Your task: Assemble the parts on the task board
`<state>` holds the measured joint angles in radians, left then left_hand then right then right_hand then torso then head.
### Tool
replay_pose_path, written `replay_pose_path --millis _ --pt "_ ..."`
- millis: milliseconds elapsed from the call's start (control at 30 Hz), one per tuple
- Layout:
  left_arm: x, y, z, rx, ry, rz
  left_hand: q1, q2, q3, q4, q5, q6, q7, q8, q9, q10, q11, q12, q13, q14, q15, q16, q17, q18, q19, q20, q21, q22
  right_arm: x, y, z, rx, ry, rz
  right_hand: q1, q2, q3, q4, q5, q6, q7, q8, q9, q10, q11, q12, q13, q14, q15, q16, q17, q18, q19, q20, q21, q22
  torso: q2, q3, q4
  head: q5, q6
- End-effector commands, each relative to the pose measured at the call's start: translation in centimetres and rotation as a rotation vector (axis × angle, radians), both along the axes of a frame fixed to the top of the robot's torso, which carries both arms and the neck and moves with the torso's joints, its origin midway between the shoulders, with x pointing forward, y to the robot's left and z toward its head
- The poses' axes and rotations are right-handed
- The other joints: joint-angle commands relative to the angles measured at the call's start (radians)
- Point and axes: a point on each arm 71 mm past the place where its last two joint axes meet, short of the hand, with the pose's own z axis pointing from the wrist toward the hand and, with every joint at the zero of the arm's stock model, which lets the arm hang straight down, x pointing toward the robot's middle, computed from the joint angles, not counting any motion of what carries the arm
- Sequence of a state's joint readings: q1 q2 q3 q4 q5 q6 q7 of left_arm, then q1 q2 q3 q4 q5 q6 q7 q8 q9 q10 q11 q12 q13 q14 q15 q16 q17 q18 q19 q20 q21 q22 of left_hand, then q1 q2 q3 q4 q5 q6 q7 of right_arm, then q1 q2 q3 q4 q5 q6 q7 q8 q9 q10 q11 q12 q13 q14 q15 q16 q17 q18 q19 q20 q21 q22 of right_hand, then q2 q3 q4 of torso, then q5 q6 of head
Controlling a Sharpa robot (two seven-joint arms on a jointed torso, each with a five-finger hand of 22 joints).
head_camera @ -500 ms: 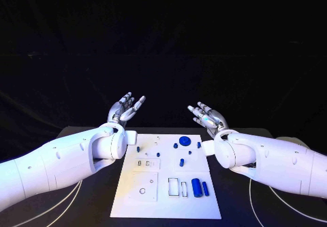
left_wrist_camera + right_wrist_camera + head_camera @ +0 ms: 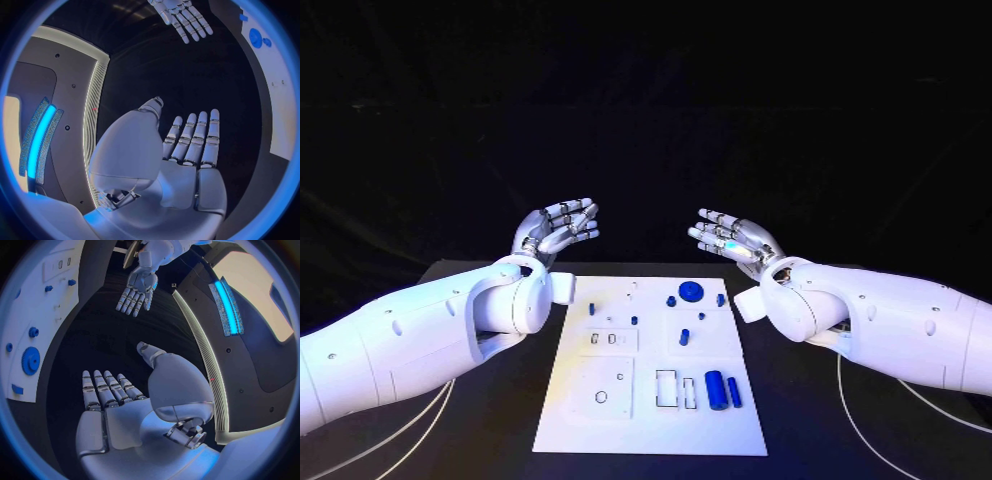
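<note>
The task board (image 2: 610,425) is lying flat on the black table (image 2: 473,290), its long axis running from the table's near edge toward its far edge, and it is sitting about midway between the table's left and right edges; the blue parts are resting on it, none of them being held. A round blue gear (image 2: 691,292) is lying near the board's far edge, right of centre, with a small blue piece (image 2: 671,300) just beside it and another (image 2: 721,299) toward the right edge; a short blue peg (image 2: 684,337) is lying lengthwise around the board's middle; two blue cylinders (image 2: 723,391) are lying side by side near the near right corner, their long axes running parallel to the board's long sides, next to two rectangular slots (image 2: 666,388); a ring-shaped opening (image 2: 600,397) is sitting toward the near left part.

The left hand (image 2: 557,232) is hovering in the air beyond the board's far left corner, fingers partly closed, grasping nothing; the right hand (image 2: 730,240) is hovering beyond the far right corner, likewise released but with fingers apart; both are well apart from the board and its parts, and apart from each other.
</note>
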<state>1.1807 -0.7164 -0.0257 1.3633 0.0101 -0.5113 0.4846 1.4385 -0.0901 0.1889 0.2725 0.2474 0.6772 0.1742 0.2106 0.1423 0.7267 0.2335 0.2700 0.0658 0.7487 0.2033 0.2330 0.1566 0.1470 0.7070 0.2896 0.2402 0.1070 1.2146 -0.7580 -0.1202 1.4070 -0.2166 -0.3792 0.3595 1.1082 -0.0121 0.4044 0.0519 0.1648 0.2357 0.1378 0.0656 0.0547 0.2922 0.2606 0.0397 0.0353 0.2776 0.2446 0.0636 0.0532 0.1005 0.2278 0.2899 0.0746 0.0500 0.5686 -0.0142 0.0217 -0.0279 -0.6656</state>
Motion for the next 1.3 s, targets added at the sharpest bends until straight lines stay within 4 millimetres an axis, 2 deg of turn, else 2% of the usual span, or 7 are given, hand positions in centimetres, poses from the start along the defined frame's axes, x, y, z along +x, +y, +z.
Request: replay_pose_path --millis 33,267,467,600,1033,1133,1300 --pt "-0.3 -0.7 0.3 -0.014 -0.023 -0.031 0.02 -0.006 0.021 0.0 -0.004 0.086 0.081 0.034 0.018 0.086 -0.02 -0.015 -0.001 0.088 -0.025 0.033 0.021 0.034 0.076 -0.002 0.024 -0.001 -0.1 0.4 1.0 -0.098 -0.148 0.046 0.054 -0.01 0.013 -0.038 0.013 0.144 0.158 0.05 0.034 0.217 0.006 0.028 0.015 0.199 0.002 0.051 0.033 0.013 0.08 0.002 0.042 0.017 0.013 -0.0038 0.0082 -0.007 -0.003" --pt "-0.8 -0.5 0.5 -0.019 -0.021 -0.046 0.045 -0.03 0.065 -0.007 -0.004 0.133 0.063 0.05 0.023 0.188 -0.044 -0.045 0.0 0.176 -0.053 0.061 0.051 0.039 0.155 -0.02 0.044 -0.008 0.1 -0.3 1.8 -0.158 -0.211 0.044 0.074 -0.018 0.025 -0.051 0.018 0.27 0.154 0.092 0.062 0.412 -0.01 0.043 0.024 0.376 -0.018 0.091 0.057 0.03 0.182 0.001 0.086 0.031 0.027 -0.006 0.0151 -0.015 -0.004" --pt "-1.4 -0.2 1.0 -0.025 -0.025 -0.071 0.055 -0.057 0.106 -0.012 -0.005 0.16 0.054 0.054 0.023 0.252 -0.057 -0.07 0.0 0.224 -0.07 0.074 0.077 0.039 0.201 -0.038 0.055 -0.012 0.5 -0.8 2.8 -0.258 -0.284 0.062 0.114 -0.04 0.052 -0.084 0.01 0.463 0.138 0.152 0.099 0.606 -0.036 0.052 0.03 0.569 -0.052 0.134 0.078 0.066 0.428 -0.001 0.181 0.06 0.045 -0.0103 0.0221 -0.027 -0.006" --pt "-2.2 -0.1 1.6 -0.025 -0.04 -0.109 0.053 -0.071 0.119 -0.012 -0.005 0.169 0.051 0.056 0.024 0.279 -0.063 -0.079 0.001 0.245 -0.077 0.082 0.09 0.038 0.22 -0.047 0.061 -0.013 0.6 -1.0 3.5 -0.452 -0.395 0.133 0.147 -0.06 0.092 -0.114 0.015 0.573 0.119 0.182 0.114 0.69 -0.06 0.053 0.03 0.664 -0.081 0.158 0.086 0.085 0.517 -0.009 0.212 0.063 0.063 -0.0133 0.0286 -0.038 -0.008" --pt "-4.6 -0.5 3.1 -0.027 -0.064 -0.207 0.034 -0.09 0.12 -0.005 -0.007 0.178 0.044 0.06 0.026 0.303 -0.069 -0.091 0.001 0.259 -0.083 0.084 0.102 0.039 0.238 -0.053 0.065 -0.015 1.3 -1.3 4.9 -0.972 -0.526 0.214 0.134 -0.148 0.124 -0.103 -0.038 0.715 0.046 0.206 0.128 0.921 -0.145 0.042 0.037 0.994 -0.191 0.271 0.171 0.085 0.795 -0.119 0.325 0.098 0.114 -0.0236 0.0501 -0.06 -0.004" --pt "-5.0 -0.6 3.3 -0.033 -0.061 -0.219 0.033 -0.093 0.122 -0.005 -0.007 0.178 0.044 0.059 0.025 0.305 -0.07 -0.096 0.001 0.264 -0.084 0.085 0.106 0.039 0.248 -0.056 0.069 -0.015 1.4 -1.1 5.2 -1.07 -0.532 0.221 0.134 -0.166 0.113 -0.093 -0.022 0.731 0.032 0.206 0.134 0.953 -0.164 0.033 0.04 1.104 -0.222 0.334 0.23 0.084 0.881 -0.155 0.384 0.128 0.124 -0.0259 0.0536 -0.066 -0.002" --pt "-5.2 -0.9 3.4 -0.043 -0.054 -0.231 0.033 -0.093 0.123 -0.005 -0.007 0.177 0.044 0.059 0.025 0.305 -0.07 -0.099 0.0 0.266 -0.085 0.086 0.108 0.039 0.252 -0.058 0.07 -0.014 1.3 -0.5 5.4 -1.191 -0.55 0.236 0.129 -0.195 0.098 -0.066 -0.018 0.743 0.017 0.197 0.144 0.955 -0.177 0.024 0.054 1.209 -0.243 0.501 0.362 0.081 0.979 -0.193 0.476 0.183 0.139 -0.0293 0.061 -0.073 0.0"
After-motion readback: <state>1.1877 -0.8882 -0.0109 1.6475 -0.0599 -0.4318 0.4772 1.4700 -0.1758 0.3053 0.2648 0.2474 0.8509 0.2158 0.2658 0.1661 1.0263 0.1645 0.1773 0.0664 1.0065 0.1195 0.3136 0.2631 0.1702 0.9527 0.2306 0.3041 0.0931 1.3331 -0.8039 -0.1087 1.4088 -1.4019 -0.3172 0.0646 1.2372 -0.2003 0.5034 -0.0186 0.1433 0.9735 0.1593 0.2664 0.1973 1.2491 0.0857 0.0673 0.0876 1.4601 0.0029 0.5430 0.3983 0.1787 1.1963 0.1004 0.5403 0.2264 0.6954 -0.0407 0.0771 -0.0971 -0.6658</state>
